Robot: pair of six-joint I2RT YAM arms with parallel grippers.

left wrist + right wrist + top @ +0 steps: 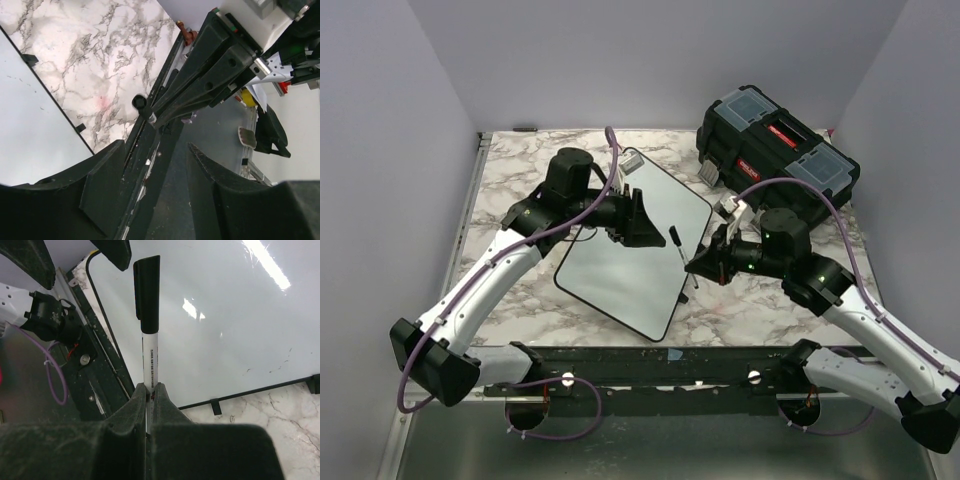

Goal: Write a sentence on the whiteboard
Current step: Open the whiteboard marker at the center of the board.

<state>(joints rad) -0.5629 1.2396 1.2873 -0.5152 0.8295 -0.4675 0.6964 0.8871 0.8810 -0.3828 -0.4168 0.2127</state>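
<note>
The whiteboard [630, 255] lies tilted like a diamond on the marble table, and its glossy surface [225, 330] shows a few faint specks. No sentence is in view on it. My right gripper [149, 390] is shut on the white barrel of a marker [150, 355]. The marker's black cap [146, 290] is on and points in over the board. In the top view the marker [678, 247] sticks up-left from the right gripper [705, 262]. My left gripper [640, 215] hovers over the board's upper part, just left of the cap. Its fingers [105, 190] stand apart with nothing between them.
A black toolbox [775, 150] with clear lid compartments sits at the back right, close behind the right arm. The black base rail [660, 365] runs along the near edge. Bare marble [510, 170] shows left of the board. Grey walls enclose the table.
</note>
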